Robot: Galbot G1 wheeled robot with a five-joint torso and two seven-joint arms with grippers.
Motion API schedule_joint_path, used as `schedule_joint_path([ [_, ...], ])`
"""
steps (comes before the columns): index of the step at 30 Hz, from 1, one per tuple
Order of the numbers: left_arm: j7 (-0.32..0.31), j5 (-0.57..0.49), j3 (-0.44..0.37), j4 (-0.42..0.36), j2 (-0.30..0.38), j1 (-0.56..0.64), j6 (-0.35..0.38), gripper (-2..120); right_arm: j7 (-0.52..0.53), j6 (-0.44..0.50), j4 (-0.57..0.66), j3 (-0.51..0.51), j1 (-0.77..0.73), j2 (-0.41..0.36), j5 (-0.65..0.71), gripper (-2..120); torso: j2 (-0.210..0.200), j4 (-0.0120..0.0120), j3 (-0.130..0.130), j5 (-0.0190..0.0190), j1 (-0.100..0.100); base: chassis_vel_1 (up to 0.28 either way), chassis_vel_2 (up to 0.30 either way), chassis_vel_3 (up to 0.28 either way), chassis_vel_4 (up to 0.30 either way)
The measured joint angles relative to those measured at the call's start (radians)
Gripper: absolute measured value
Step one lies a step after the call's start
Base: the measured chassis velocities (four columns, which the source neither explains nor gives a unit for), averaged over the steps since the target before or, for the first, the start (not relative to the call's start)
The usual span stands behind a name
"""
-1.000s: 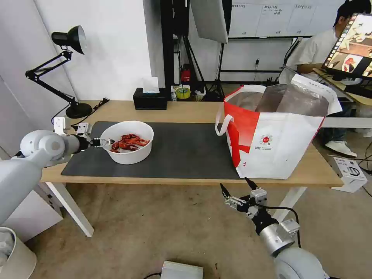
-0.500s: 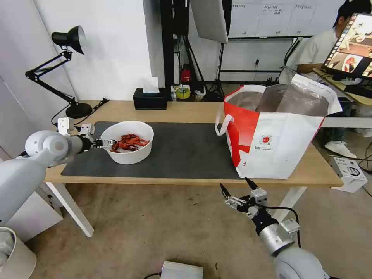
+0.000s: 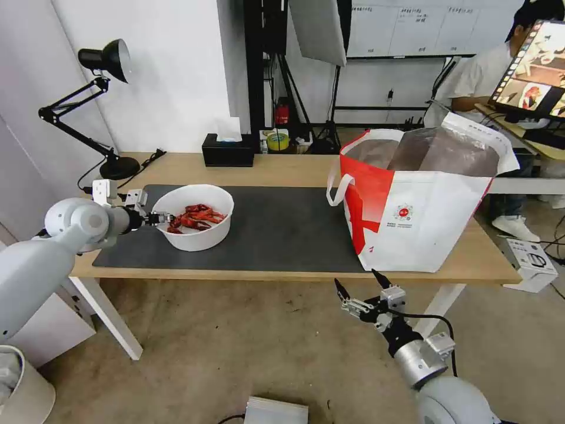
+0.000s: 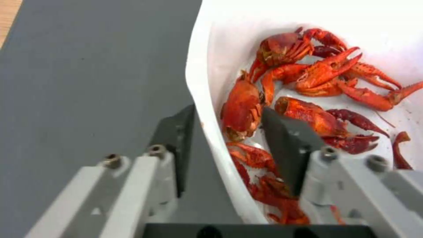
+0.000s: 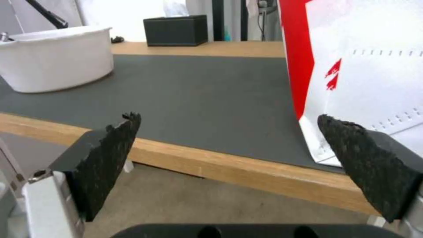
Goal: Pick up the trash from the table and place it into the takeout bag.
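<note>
Wrist view: left pincer half-open, straddling bowl rim; right pincer wide open, empty.

Bowl: smooth white plastic. Mat: matt dark grey. Desk: light wood. Takeout bag: foil-lined.

The takeout bag hides its own contents, and its small red logo is unreadable.

One white bowl of crayfish shells, one takeout bag, one black tissue box and one desk lamp share the counter.
</note>
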Motion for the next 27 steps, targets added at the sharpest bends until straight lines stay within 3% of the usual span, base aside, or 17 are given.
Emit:
schedule_joint_path([
  [8,-0.006,-0.028,0.009,-0.016,0.005,-0.011,0.0,7,0.0,0.0,0.0,0.0,0.0,0.0,0.0,100,0.0,-0.0001,0.0,-0.0002,0.0,0.0,0.0,0.0,0.0],
  [11,-0.013,-0.031,0.009,-0.024,0.004,-0.011,0.0,0,0.0,0.0,0.0,0.0,0.0,0.0,0.0,100,0.0,-0.0001,0.0,-0.0002,0.0,0.0,0.0,0.0,0.0],
  [27,-0.045,-0.032,0.003,-0.005,-0.028,-0.037,0.001,0,0.0,0.0,0.0,0.0,0.0,0.0,0.0,100,0.0,-0.0001,0.0,-0.0002,0.0,0.0,0.0,0.0,0.0],
])
